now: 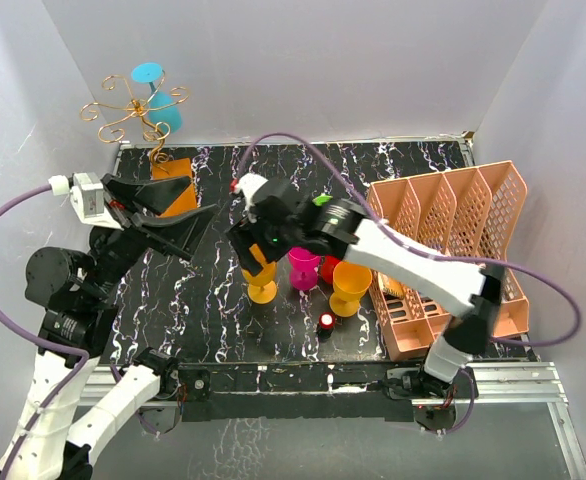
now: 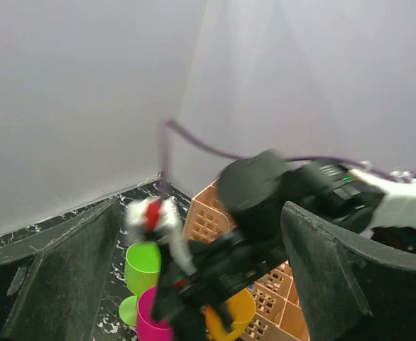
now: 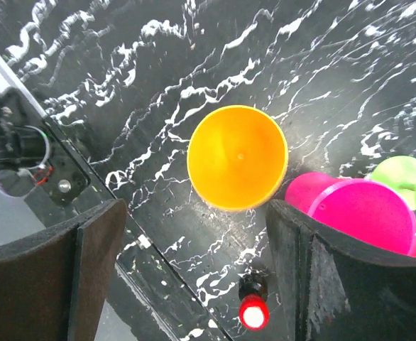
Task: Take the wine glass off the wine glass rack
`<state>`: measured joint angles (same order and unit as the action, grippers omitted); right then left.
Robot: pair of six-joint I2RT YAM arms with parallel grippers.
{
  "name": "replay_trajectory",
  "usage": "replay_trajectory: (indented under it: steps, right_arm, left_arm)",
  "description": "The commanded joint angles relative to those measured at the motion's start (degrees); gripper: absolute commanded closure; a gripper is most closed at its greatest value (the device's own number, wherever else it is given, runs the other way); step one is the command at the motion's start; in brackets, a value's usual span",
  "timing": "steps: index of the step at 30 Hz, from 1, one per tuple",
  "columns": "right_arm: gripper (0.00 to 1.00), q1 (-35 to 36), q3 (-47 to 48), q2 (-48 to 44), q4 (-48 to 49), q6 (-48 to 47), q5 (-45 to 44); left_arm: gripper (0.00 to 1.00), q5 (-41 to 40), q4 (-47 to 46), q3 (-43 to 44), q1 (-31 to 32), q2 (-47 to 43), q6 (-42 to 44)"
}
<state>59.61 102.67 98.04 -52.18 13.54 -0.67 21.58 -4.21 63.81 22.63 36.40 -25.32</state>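
Observation:
The wine glass rack [image 1: 131,112], a gold wire tree with curled arms, stands on its orange block base [image 1: 176,183] at the table's far left corner. A teal wine glass [image 1: 160,102] hangs on it, foot up. My left gripper [image 1: 191,226] [image 2: 201,284] is open and empty, just right of the base and below the glass. My right gripper [image 1: 256,250] [image 3: 194,229] is open above an upright orange wine glass [image 1: 261,286] [image 3: 238,156] standing free on the table. Nothing is between its fingers.
A pink glass [image 1: 303,268] [image 3: 368,213], a second orange glass [image 1: 350,286], a green glass [image 2: 143,266] [image 3: 400,174] and a red object [image 1: 330,268] cluster mid-table. A small red-capped item [image 1: 326,321] [image 3: 253,311] lies near the front edge. A salmon lattice basket [image 1: 453,240] [image 2: 208,220] fills the right side.

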Motion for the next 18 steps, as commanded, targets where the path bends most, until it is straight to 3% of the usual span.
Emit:
replay_trajectory:
  steps: [1, 8, 13, 18]
  right_arm:
    - [0.11, -0.23, -6.74, -11.58, 10.25, -1.07, -4.82]
    - [0.00, -1.36, -17.80, -23.09, 15.77, -0.40, -11.48]
    - [0.00, -2.00, -21.00, -26.93, 16.05, -0.91, -13.87]
    - [0.00, -2.39, -23.53, -29.48, 16.03, -1.29, -15.84]
  left_arm:
    - [0.07, -1.59, -2.33, 1.75, 0.13, 1.87, -0.33]
    - [0.03, -6.80, -0.24, 2.90, 0.13, 5.86, -2.12]
    - [0.03, -12.65, 4.07, 5.51, 0.13, 10.52, -3.24]
    - [0.03, -19.88, 14.68, 13.18, 0.13, 19.13, -1.12]
